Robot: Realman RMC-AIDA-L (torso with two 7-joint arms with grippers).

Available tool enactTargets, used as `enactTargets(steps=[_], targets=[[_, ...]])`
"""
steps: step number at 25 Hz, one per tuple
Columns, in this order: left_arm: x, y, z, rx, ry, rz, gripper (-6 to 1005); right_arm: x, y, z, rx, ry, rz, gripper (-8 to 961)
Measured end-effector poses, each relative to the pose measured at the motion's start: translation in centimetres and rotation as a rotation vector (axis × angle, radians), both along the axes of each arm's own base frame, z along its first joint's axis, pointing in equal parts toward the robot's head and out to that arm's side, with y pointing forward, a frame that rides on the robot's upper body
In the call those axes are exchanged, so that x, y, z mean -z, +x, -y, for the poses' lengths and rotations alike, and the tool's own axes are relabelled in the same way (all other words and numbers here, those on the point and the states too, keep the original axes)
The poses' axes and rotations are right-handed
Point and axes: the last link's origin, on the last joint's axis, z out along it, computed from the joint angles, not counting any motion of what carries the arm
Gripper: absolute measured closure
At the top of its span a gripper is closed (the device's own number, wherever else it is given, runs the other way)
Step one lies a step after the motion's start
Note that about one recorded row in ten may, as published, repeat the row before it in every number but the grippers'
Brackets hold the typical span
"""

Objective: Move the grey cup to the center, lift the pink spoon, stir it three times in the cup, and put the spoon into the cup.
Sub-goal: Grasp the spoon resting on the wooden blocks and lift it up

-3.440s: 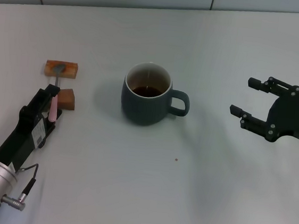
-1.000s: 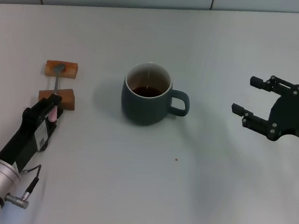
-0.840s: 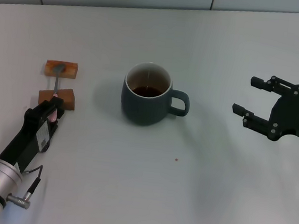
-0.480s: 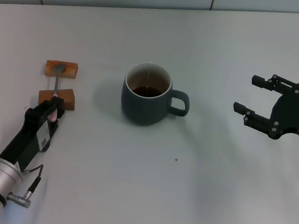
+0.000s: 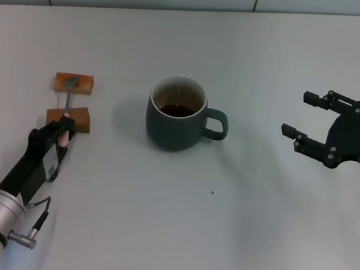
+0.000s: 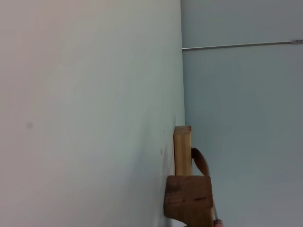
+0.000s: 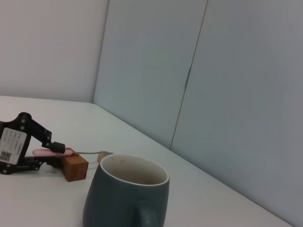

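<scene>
**Left gripper closing around the spoon handle, cup sitting mid-table**

You are looking at the grey cup standing upright near the middle of the white table, its loop handle pointing toward the robot's right and dark liquid showing inside. In the right wrist view the cup is cut off at the lower edge, so its base and most of its handle are hidden there.

The pink spoon is lying toward the table's left edge, bridging two wooden blocks — its metal bowl resting on the far block, its shaft crossing the near block. Only a short stretch of pink handle is showing; the rest is hidden behind the left gripper.

That gripper is reaching in low from the near left corner, with its fingers sitting narrowly on either side of the handle's end. The right wrist view shows the spoon lying level between them, but you cannot tell whether the pads are actually pressing on it. The left wrist view is showing only the two blocks end-on and a sliver of the spoon — no fingers at all.

The right gripper is hovering well apart from the cup, near the table's right edge, jaws spread wide and holding nothing; its arm is cut off by the frame.
</scene>
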Motion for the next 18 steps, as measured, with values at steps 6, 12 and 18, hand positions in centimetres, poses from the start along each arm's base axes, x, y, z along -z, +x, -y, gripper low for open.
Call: enactTargets(steps=[6, 12, 18], targets=[[0.00, 0.01, -0.04, 0.000, 0.000, 0.000, 775, 0.02, 0.00, -0.04, 0.000, -0.001, 0.001, 271], [-0.14, -0.02, -0.13, -0.003, 0.009, 0.001, 805, 0.03, 0.00, -0.07, 0.001, -0.002, 0.001, 271], [-0.22, -0.03, -0.19, -0.001, 0.011, 0.000, 853, 0.08, 0.07, -0.05, 0.005, -0.002, 0.001, 271]])
